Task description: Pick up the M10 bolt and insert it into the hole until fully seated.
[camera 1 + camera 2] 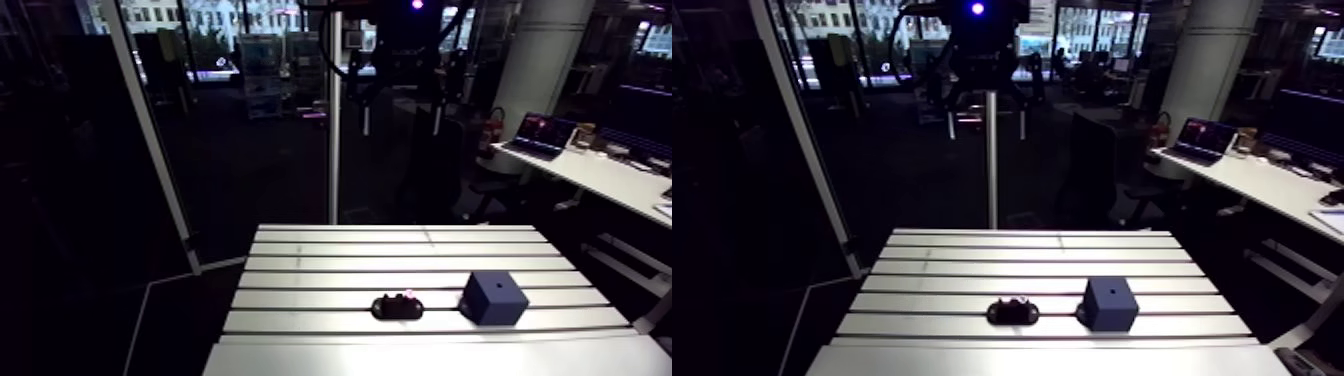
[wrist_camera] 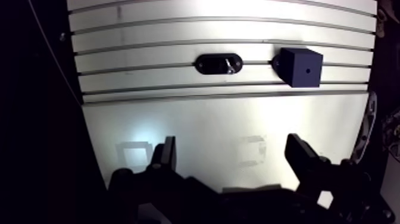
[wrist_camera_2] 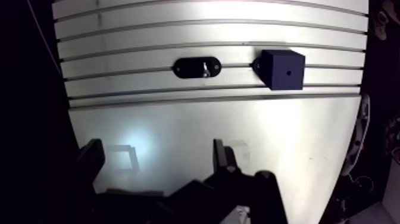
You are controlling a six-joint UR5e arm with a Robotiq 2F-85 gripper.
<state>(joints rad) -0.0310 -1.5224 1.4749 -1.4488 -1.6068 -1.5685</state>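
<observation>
The M10 bolt (image 2: 228,64) shines like steel, so I judge it rigid, weighty for its size and slick along the thread. It will not deform, but it could twist in a loose pinch. It leans in a black oval holder (image 2: 208,63) (which end is up I cannot tell), so the exposed upper part is the place to take it, squarely across the shank. The gripper (image 2: 231,146) is spread wide and holds nothing, hovering over the bare table (image 2: 178,119). Taking straight ahead of the gripper as twelve, the bolt sits well apart at twelve o'clock. The dark blue cube (image 2: 302,67) with its hole (image 2: 307,70) is at about one, three o'clock from the holder.
</observation>
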